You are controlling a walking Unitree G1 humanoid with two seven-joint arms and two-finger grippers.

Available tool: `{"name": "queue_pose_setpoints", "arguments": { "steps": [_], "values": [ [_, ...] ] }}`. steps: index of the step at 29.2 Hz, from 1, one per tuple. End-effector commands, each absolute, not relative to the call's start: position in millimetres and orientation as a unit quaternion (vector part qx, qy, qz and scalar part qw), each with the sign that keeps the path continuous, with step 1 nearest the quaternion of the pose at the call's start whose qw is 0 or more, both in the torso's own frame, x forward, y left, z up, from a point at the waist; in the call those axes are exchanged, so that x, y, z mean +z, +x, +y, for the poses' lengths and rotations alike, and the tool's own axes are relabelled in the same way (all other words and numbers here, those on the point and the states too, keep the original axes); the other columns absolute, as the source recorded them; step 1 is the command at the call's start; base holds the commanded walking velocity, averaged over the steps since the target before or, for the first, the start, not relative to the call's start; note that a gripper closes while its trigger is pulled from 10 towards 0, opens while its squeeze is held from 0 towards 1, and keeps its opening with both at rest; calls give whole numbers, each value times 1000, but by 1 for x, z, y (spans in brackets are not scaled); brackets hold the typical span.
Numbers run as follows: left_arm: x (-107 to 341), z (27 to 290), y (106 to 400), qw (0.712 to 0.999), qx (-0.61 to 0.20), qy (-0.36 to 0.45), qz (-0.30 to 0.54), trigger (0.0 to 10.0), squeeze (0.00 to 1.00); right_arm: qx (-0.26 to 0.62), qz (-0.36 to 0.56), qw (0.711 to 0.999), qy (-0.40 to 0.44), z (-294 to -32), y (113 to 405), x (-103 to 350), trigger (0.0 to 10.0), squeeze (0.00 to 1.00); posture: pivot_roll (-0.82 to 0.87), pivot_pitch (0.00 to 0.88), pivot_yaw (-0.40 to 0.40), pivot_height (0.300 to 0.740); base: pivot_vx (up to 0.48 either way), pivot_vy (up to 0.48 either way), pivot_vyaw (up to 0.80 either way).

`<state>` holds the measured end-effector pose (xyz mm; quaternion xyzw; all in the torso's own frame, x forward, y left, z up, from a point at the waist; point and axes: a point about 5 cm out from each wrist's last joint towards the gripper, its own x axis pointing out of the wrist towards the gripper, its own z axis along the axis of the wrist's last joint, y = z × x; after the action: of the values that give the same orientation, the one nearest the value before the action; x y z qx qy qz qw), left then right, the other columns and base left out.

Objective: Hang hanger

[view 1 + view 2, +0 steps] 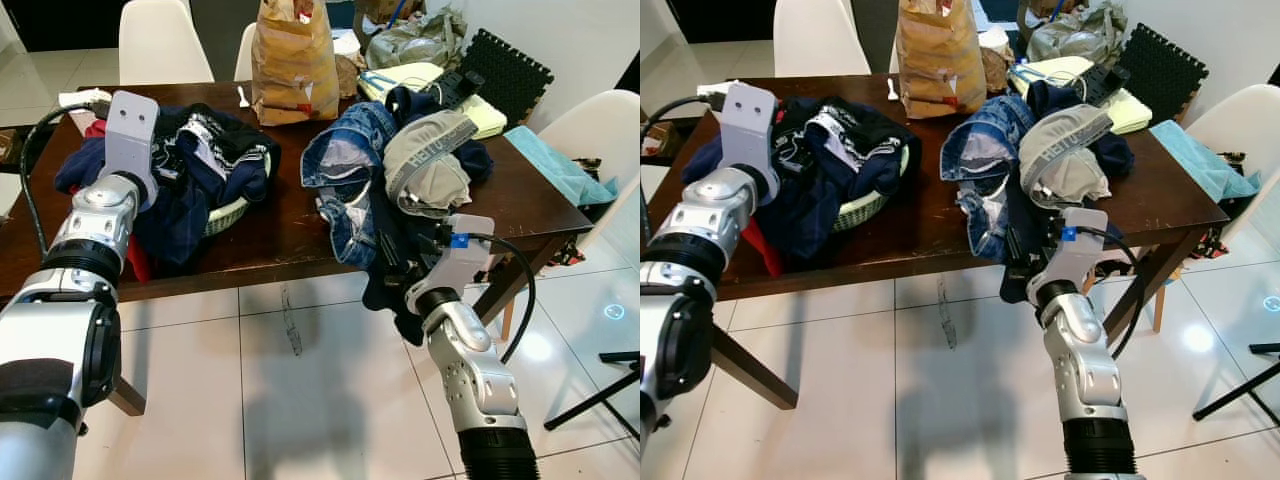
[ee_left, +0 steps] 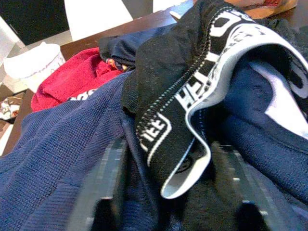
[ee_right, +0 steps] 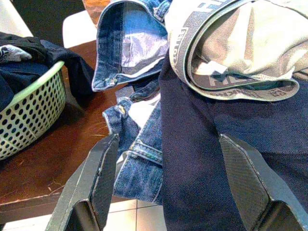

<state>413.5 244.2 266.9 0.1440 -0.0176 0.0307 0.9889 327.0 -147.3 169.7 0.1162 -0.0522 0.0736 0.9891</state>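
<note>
Landmark: worktop, dark wood, carrying all the laundry.
Left gripper: over the worktop's left end, pushed into the left heap; fingers spread, dark cloth lying between them, nothing pinched.
Left heap: navy knit, a red garment and a black piece with a white lettered waistband, piled in and over a green basket on the worktop's left half.
Paper bag: upright at the worktop's far edge, about mid-length.
Jeans: right of centre, one leg spilling over the near edge.
Grey shorts: on top of the right heap, just right of the jeans.
Navy garment: under the shorts, draped over the worktop's near edge.
Right gripper: at the near edge, right of centre, aimed at the navy garment; fingers wide apart, holding nothing.
Hanger: cannot be made out among either heap; place unknown.
Hanger axis and heading: cannot tell, since no bar or hook shows.
Step in hand (judged): searching the clothes for the hanger.
Doing it well (judged): lift one garment at a time off the top, keep cloth from sliding off the near edge, and close only once a rigid bar or hook shows.
</note>
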Motion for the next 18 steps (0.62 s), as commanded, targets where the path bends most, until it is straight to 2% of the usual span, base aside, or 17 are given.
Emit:
{"name": "queue_pose_setpoints", "arguments": {
  "steps": [1, 2, 7, 8, 14, 15, 18],
  "values": [
    [259, 247, 413, 989, 26, 147, 8, 1922, 0, 70, -45, 990, 117, -149, 326, 167, 10000, 0, -43, 188, 19, 740, 0, 0, 0],
    [261, 246, 413, 987, 24, 158, 2, 4039, 0, 69, -47, 990, 117, -149, 326, 168, 10000, 0, -42, 186, 19, 740, 0, 0, 0],
    [261, 246, 413, 987, 24, 158, 2, 4039, 0, 69, -47, 990, 117, -149, 326, 168, 10000, 0, -42, 186, 19, 740, 0, 0, 0],
    [266, 245, 413, 985, 20, 174, -8, 3569, 0, 69, -48, 990, 117, -149, 326, 168, 10000, 0, -39, 185, 20, 740, 0, 0, 0],
    [270, 245, 413, 982, 18, 188, -18, 3882, 0, 70, -49, 989, 117, -149, 327, 169, 10000, 0, -38, 185, 21, 740, 0, 0, 0],
    [273, 244, 413, 979, 18, 200, -24, 10000, 0, 71, -49, 989, 118, -148, 327, 169, 10000, 0, -37, 185, 21, 740, 0, 0, 0],
    [276, 243, 414, 976, 22, 214, -31, 10000, 0, 71, -49, 989, 118, -147, 327, 169, 10000, 0, -37, 184, 22, 740, 0, 0, 0]
  ]
}}
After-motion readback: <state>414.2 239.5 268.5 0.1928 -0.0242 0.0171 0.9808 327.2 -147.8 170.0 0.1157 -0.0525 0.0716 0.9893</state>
